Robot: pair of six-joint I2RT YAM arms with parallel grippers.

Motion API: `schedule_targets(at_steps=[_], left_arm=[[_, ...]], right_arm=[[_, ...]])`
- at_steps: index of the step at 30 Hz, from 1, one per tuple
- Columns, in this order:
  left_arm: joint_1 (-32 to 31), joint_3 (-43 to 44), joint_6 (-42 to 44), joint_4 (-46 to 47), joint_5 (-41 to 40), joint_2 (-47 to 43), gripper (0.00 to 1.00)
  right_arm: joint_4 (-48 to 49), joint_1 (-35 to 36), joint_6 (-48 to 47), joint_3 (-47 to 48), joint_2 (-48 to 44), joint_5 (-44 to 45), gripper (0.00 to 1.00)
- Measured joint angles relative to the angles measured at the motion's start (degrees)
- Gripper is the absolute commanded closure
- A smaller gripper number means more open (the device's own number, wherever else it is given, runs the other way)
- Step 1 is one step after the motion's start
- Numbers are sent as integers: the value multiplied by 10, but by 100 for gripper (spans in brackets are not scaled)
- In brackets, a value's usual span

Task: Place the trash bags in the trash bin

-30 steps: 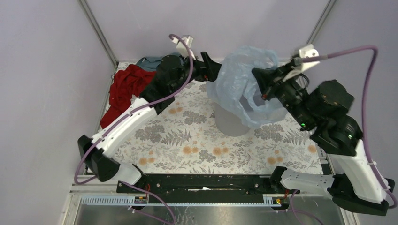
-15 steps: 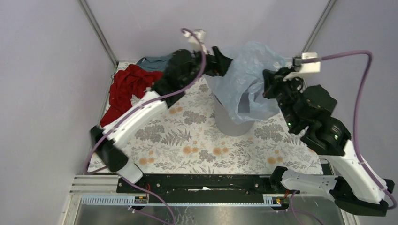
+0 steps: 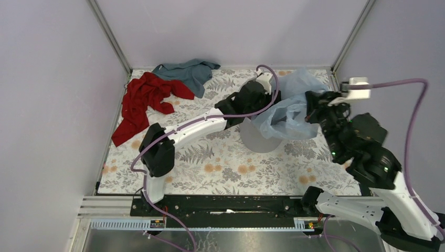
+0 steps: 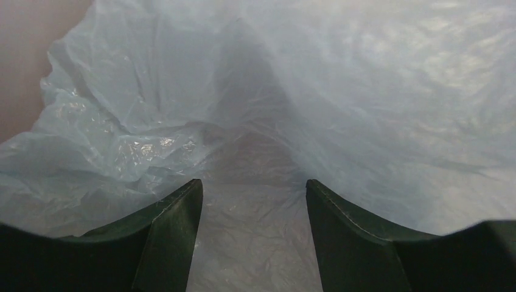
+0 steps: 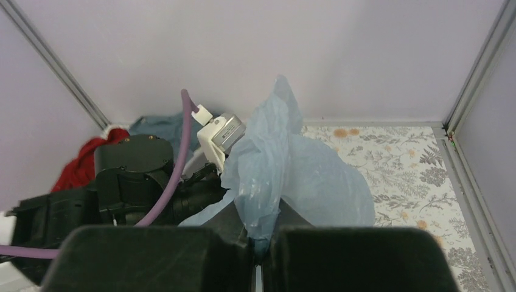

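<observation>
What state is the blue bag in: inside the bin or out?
Not fully in: the bag drapes bunched over the mouth of the bin, one edge pinched in the right pincer.

1. bag: thin plastic film, translucent pale blue, crinkled; slight sheen on creases.
2. bin: grey plastic, smooth, matt.
3. red cloth, teal-grey cloth: soft fabric, matt, rumpled.
4. table cover: floral print, matt; mat'l n/k.
5. left fingers: dark plastic, smooth, semi-matt.
6. frame posts: metal, satin.
7. cable: purple sheath, smooth.
</observation>
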Motion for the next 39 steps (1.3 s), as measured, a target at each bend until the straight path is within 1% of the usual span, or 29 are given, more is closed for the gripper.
schedule_targets(at_steps=[3, 8, 11, 15, 19, 23, 25, 27, 30, 33, 35, 39], left_arm=[[-1, -38, 0, -16, -31, -16, 32], [3, -45, 4, -56, -68, -25, 29], [4, -45, 9, -75, -85, -44, 28], [4, -45, 13, -88, -111, -82, 27], [4, -64, 10, -90, -141, -118, 26], [4, -158, -2, -76, -165, -175, 20], [4, -191, -5, -83, -170, -195, 18], [4, -196, -6, -92, -169, -203, 16], [4, -193, -3, -105, -170, -219, 9], [5, -177, 2, -117, -171, -245, 4], [6, -171, 5, -125, -171, -267, 3], [13, -169, 12, -142, -181, -330, 1]], right_arm=[[4, 0, -5, -22, 27, -11, 100], [37, -1, -48, -42, 93, -13, 100], [49, -12, -68, -32, 141, -23, 100], [48, -54, -60, 9, 192, -72, 100], [48, -100, -21, 32, 214, -131, 100], [55, -153, 30, 20, 215, -205, 100], [56, -186, 56, 7, 217, -249, 100], [56, -216, 80, 1, 229, -292, 100], [56, -243, 109, 0, 256, -372, 100], [55, -245, 125, 0, 274, -451, 100], [52, -244, 132, 0, 277, -497, 100], [35, -244, 144, 19, 277, -551, 100]])
